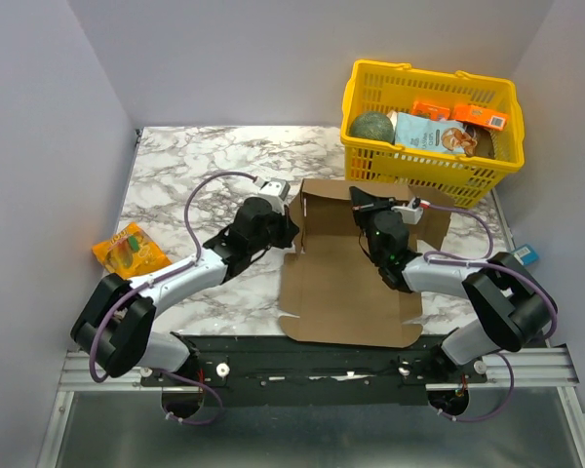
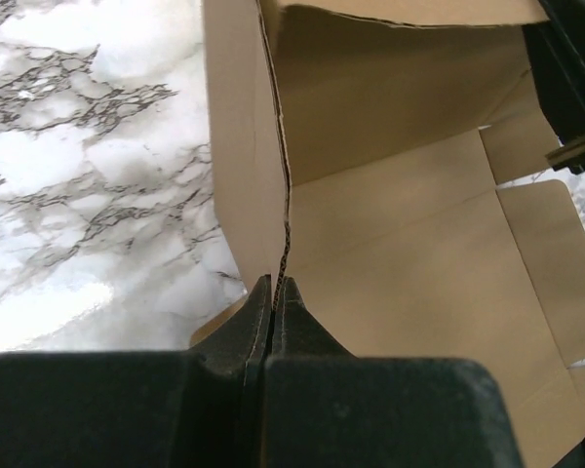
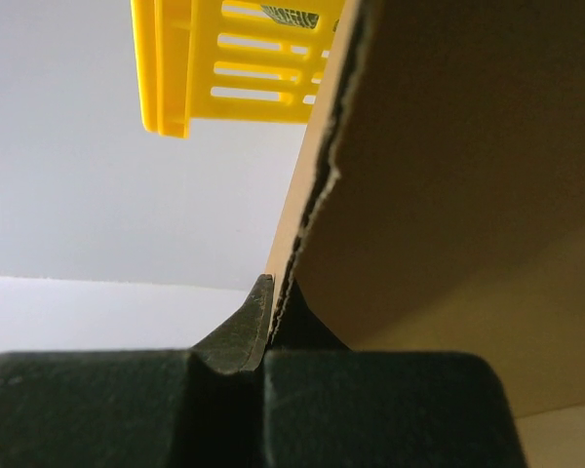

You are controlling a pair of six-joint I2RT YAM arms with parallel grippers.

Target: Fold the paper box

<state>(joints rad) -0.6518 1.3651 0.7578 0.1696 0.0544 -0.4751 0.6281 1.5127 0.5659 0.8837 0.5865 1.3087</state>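
Risk sits mostly in the two thin pinches on the cardboard. At the left edge of the worktop (image 1: 185,166) lies an orange snack packet (image 1: 130,251), well apart from the work and no threat to it. Next comes the left gripper (image 1: 288,226), its fingers pressed together on the top edge of the left side flap (image 2: 236,146) of the paper box (image 1: 341,292); that flap stands raised from the sheet. The hold takes only a narrow strip of board, so I judge that a sideways pull could let the flap slip out and drop flat, or tear it at its crease.

The box lies on the middle of the worktop, its base flat and reaching the near edge, its back wall upright toward the far edge. Nothing pins the base, so uneven moves by the two arms could drag or twist the whole sheet instead of folding it.

Further right, the right gripper (image 1: 363,205) is likewise clamped on the edge of a raised panel (image 3: 468,175); which panel is hard to tell. The board's edge looks ragged there, and a hard squeeze could crush the corrugation.

At the far right corner stands the yellow basket (image 1: 419,166), just beside the box; a flap swung outward could catch on its wall.
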